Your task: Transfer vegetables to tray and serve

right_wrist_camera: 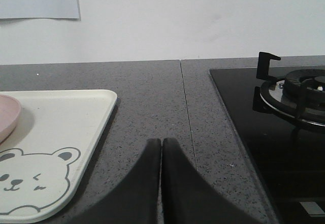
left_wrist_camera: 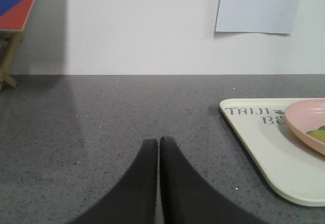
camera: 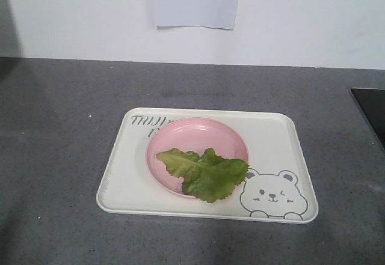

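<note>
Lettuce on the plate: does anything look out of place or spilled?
Nothing is spilled. The lettuce lies on the pink plate, only its tip overhanging the rim toward the bear drawing. The plate sits flat on the tray.

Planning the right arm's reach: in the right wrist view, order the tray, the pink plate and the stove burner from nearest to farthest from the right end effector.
1. The tray, to the left of the right end effector, its edge closest.
2. The stove burner, off to the right.
3. The pink plate, far left on the tray.
The last two are close to call.
</note>
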